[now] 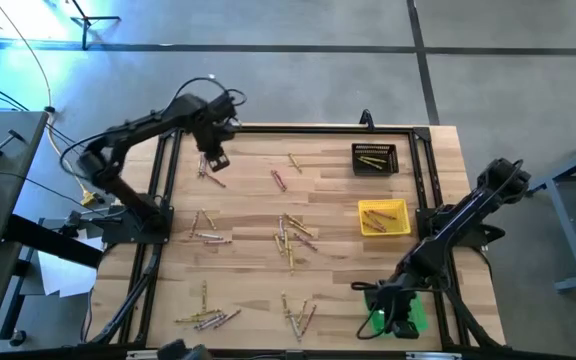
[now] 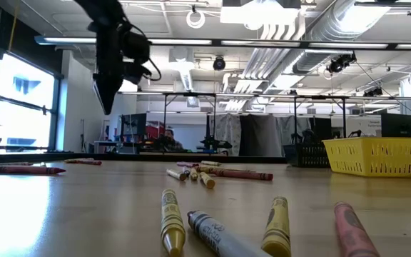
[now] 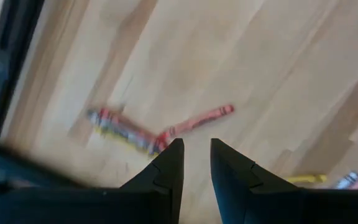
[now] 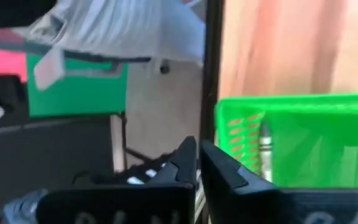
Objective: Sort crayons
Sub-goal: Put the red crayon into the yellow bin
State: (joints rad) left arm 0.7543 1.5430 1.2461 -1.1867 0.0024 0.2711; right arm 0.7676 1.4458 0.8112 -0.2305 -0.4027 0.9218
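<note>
Crayons lie scattered on the wooden table in several loose groups: a centre cluster (image 1: 293,235), a few at the far left (image 1: 211,178), more near the front edge (image 1: 208,318). My left gripper (image 1: 214,158) hangs at the far left, pointing down, open and empty above a red crayon (image 3: 197,119) and a small bunch (image 3: 123,130). It shows high at the left in the low view (image 2: 108,100). My right gripper (image 4: 197,152) is shut and empty at the near right corner, beside the green tray (image 4: 291,106), which holds a grey crayon (image 4: 265,146).
A black tray (image 1: 374,158) and a yellow tray (image 1: 383,217), both with crayons inside, stand on the right side; the green tray (image 1: 413,318) sits at the near right. A black frame (image 1: 298,127) runs round the table. Crayons (image 2: 173,225) lie close to the front edge.
</note>
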